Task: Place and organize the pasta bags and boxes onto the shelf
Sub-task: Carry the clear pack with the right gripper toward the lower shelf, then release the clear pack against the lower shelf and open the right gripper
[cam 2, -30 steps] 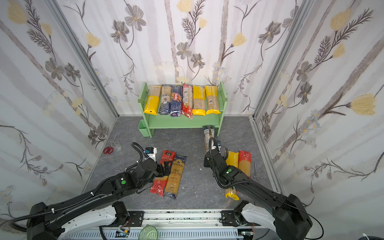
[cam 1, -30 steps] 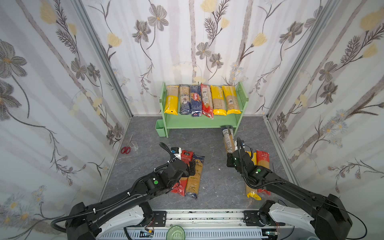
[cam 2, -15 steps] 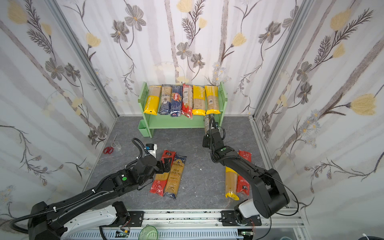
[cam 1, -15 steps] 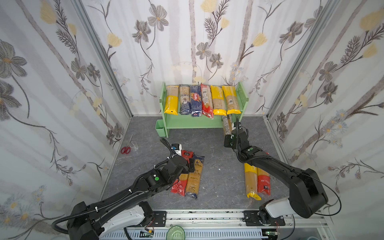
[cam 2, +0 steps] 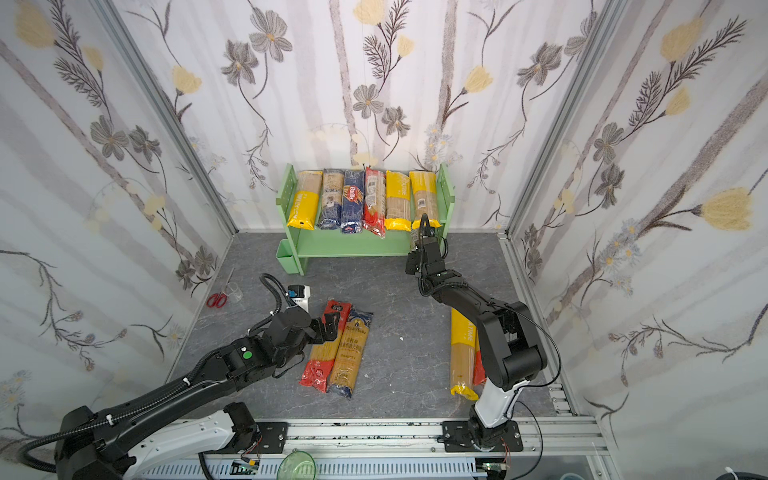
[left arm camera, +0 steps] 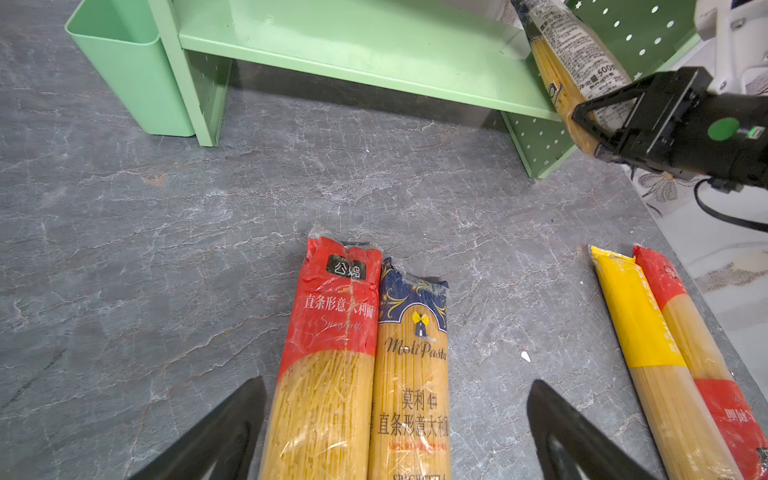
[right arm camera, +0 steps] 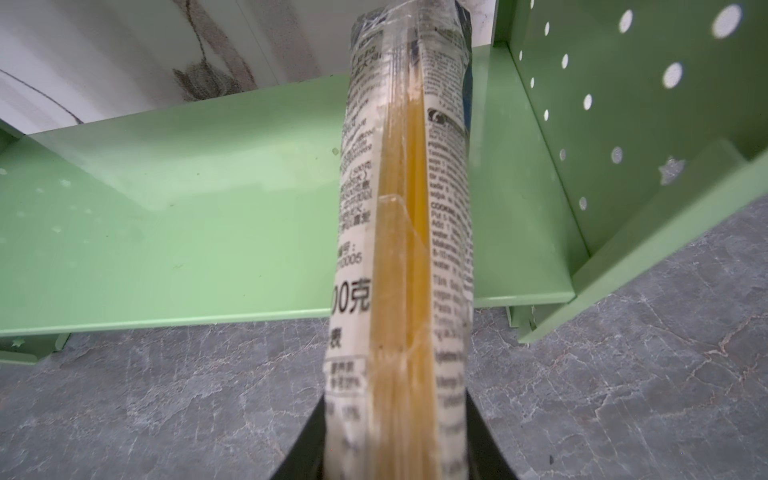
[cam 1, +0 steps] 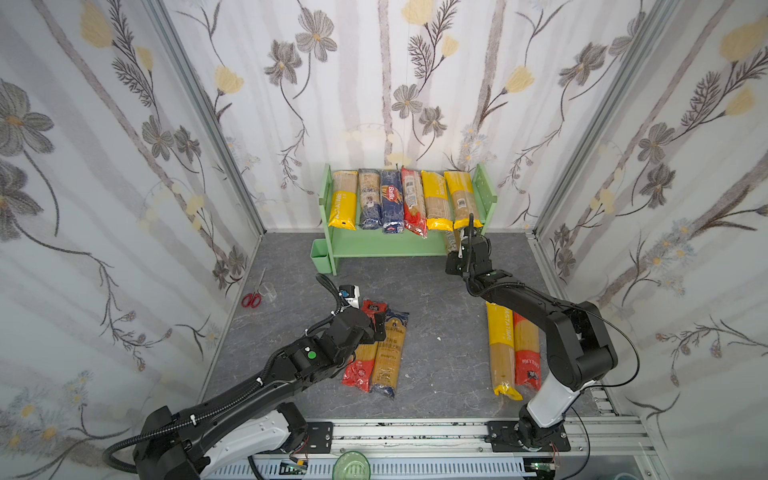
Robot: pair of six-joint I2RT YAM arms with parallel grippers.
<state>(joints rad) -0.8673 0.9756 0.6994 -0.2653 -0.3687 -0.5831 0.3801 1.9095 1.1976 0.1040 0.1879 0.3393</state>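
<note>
The left fingers [left arm camera: 232,432] stand wide above the grey surface [left arm camera: 124,249], one on each outer side of two spaghetti bags that lie touching. The red-topped bag [left arm camera: 332,332] is nearer one finger and the navy-topped bag [left arm camera: 411,374] nearer the other. Whether the fingers touch the bags I cannot tell.

Beyond them stands the green shelf [cam 1: 395,249], its top tier carrying six packs [cam 1: 390,199] side by side.

The right fingers [right arm camera: 305,453] are narrow, clamped on a clear printed bag [right arm camera: 399,208]. It runs forward from them, tilted, with its far end over the lower tier near the perforated side panel [right arm camera: 623,124].

Well back from these fingers, a yellow-topped bag [cam 1: 498,332] and a red-labelled bag [cam 1: 527,349] lie touching.
</note>
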